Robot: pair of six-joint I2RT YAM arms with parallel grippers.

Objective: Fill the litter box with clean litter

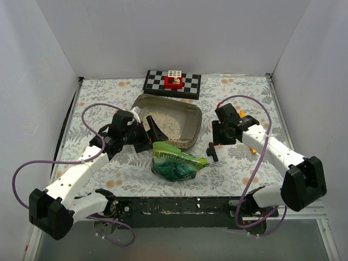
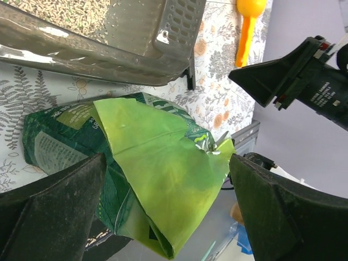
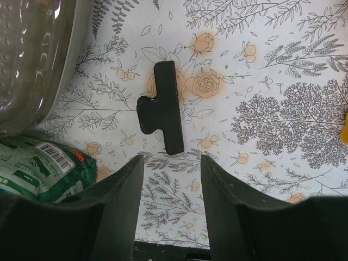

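The litter box [image 1: 191, 129] sits mid-table with clean litter [image 1: 163, 124] spread over its floor; its wall [image 2: 109, 49] and some granules [image 2: 65, 13] fill the top of the left wrist view. A crinkly green bag [image 1: 176, 163] lies in front of the box. My left gripper [image 1: 156, 136] hovers over the bag's folded top [image 2: 157, 163], jaws wide open [image 2: 167, 160] and holding nothing. My right gripper [image 1: 216, 140] stands open [image 3: 171, 159] above the cloth. A black clip [image 3: 163, 106] lies loose just beyond its tips, and nothing is between the fingers.
A checkered board [image 1: 187, 84] with a red block lies behind the box. A yellow-orange scoop [image 2: 249, 22] rests on the cloth right of the box, partly hidden by the right arm in the top view. White walls enclose three sides.
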